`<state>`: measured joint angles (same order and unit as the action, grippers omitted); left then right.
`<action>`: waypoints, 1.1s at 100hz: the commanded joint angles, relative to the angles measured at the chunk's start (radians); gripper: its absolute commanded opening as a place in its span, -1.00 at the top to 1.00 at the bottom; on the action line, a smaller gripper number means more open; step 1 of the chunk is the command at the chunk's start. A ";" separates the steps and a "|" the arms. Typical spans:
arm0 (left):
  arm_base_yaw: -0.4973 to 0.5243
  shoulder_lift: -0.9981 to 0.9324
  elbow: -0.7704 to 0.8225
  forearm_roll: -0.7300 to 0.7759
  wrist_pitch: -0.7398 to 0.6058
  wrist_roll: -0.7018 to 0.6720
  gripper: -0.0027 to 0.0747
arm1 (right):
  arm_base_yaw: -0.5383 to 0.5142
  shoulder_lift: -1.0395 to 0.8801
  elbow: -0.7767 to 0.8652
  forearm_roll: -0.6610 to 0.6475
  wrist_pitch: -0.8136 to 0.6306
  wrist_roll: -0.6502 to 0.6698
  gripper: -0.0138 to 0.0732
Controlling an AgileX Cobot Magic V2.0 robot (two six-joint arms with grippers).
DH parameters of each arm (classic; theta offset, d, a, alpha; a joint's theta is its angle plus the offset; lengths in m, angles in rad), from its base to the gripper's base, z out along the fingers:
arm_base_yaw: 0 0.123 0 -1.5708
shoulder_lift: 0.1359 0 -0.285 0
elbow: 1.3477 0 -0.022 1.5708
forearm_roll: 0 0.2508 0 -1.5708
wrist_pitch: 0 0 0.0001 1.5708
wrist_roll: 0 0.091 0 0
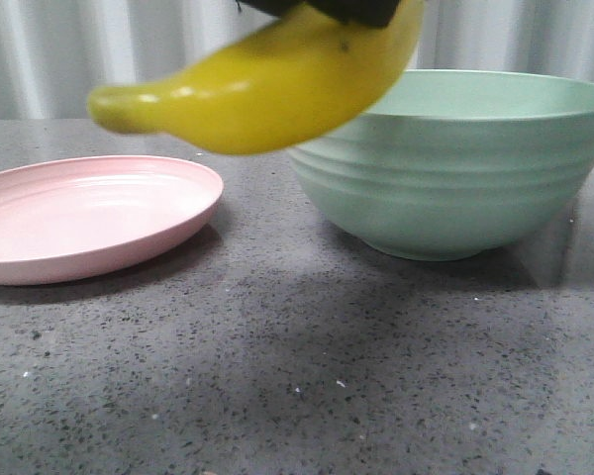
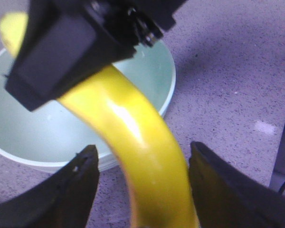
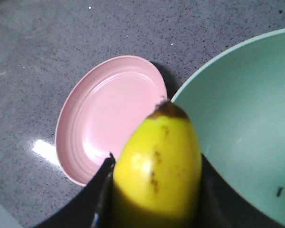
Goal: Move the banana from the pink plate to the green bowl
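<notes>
The yellow banana (image 1: 267, 84) hangs in the air above the gap between the pink plate (image 1: 79, 213) and the green bowl (image 1: 455, 168). Its right end is over the bowl's near-left rim. My right gripper (image 3: 156, 161) is shut on the banana (image 3: 156, 166); in the front view only its black body (image 1: 327, 8) shows, at the top edge. My left gripper (image 2: 142, 149) is open; its fingers stand either side of the banana (image 2: 137, 137) with gaps, not touching. The right gripper's body (image 2: 71, 42) shows there over the bowl (image 2: 38, 118). The plate (image 3: 109, 114) is empty.
The grey speckled tabletop (image 1: 297, 376) stretches in front of the plate and bowl. A pale corrugated wall (image 1: 79, 49) stands behind. A small dark speck (image 3: 279, 191) lies inside the bowl (image 3: 242, 118).
</notes>
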<state>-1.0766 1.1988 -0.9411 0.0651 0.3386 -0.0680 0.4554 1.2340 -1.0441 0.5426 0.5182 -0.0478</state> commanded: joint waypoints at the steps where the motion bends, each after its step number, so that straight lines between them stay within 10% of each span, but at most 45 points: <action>1: 0.001 -0.050 -0.037 0.017 -0.078 0.001 -0.13 | -0.004 -0.027 -0.064 -0.050 -0.049 -0.022 0.83; 65: 0.015 -0.179 -0.037 0.013 -0.060 -0.005 -0.13 | -0.168 0.030 -0.161 -0.459 -0.141 -0.022 0.80; 94: 0.015 -0.179 -0.037 0.013 -0.061 -0.005 -0.13 | -0.164 0.090 -0.150 -0.459 -0.123 -0.022 -0.07; 110: 0.015 -0.179 -0.037 0.013 -0.065 -0.005 -0.13 | -0.164 0.090 -0.150 -0.459 -0.129 -0.022 -0.17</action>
<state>-1.0614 1.0385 -0.9427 0.0784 0.3466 -0.0676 0.2948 1.3551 -1.1641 0.0900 0.4640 -0.0610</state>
